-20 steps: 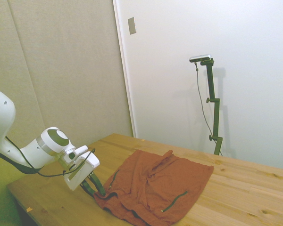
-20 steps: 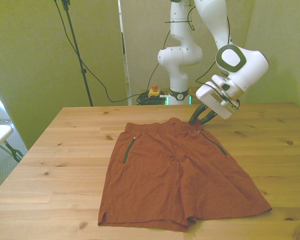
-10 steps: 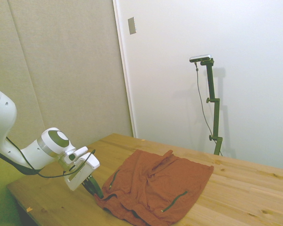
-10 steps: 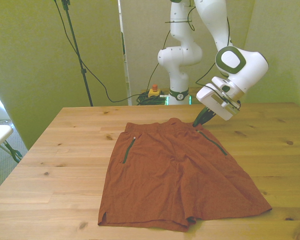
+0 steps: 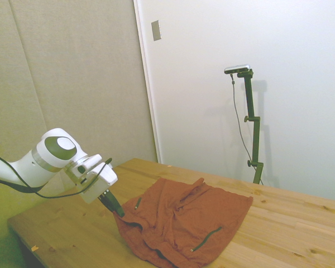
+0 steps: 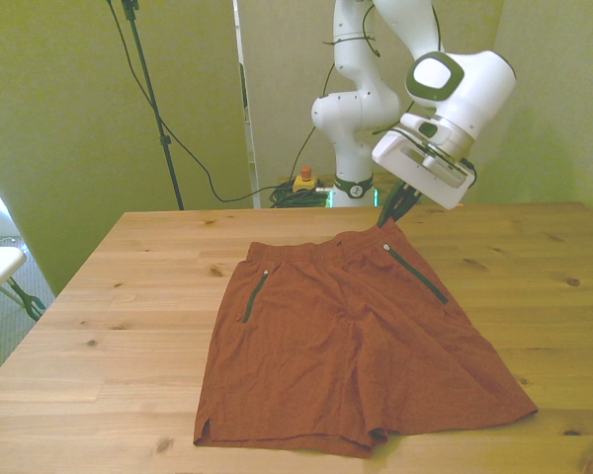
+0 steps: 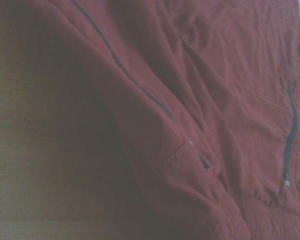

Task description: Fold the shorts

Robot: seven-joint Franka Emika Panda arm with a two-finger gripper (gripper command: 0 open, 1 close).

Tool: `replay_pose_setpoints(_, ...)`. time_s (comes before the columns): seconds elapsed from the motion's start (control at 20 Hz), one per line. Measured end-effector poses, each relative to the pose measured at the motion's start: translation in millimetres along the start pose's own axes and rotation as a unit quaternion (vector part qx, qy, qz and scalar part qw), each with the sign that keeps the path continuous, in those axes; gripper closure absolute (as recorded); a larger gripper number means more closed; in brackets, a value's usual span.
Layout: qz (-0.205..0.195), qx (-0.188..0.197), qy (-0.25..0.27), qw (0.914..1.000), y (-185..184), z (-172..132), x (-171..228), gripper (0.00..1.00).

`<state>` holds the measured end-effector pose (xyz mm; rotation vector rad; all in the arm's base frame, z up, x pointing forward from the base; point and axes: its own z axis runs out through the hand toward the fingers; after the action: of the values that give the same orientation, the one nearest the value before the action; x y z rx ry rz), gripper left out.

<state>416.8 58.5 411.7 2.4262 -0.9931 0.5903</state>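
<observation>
The gripper (image 6: 388, 218) has been raised since the earlier frame — the waistband corner of the shorts (image 6: 361, 341) is pinched between the fingers and lifted off the wooden surface (image 6: 128, 316), the rest left spread flat.

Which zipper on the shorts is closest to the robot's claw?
The dark zip on the front view's right side of the shorts. Its top end sits just below the gripper, at the raised waistband corner. The other zip lies flat, farther off, on the left side.

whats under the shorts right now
The wooden table lies under the shorts. The gripper has pinched one waistband corner clear of the wood. Anything beneath the flat cloth is hidden.
</observation>
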Motion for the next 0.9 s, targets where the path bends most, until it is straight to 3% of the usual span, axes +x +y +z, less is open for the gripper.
replay_pose_setpoints(0.35,0.073,0.039,-0.025,0.9963,74,11,50,1.00)
replay_pose_setpoints(0.9,0.150,0.048,-0.042,0.9866,151,42,101,1.00)
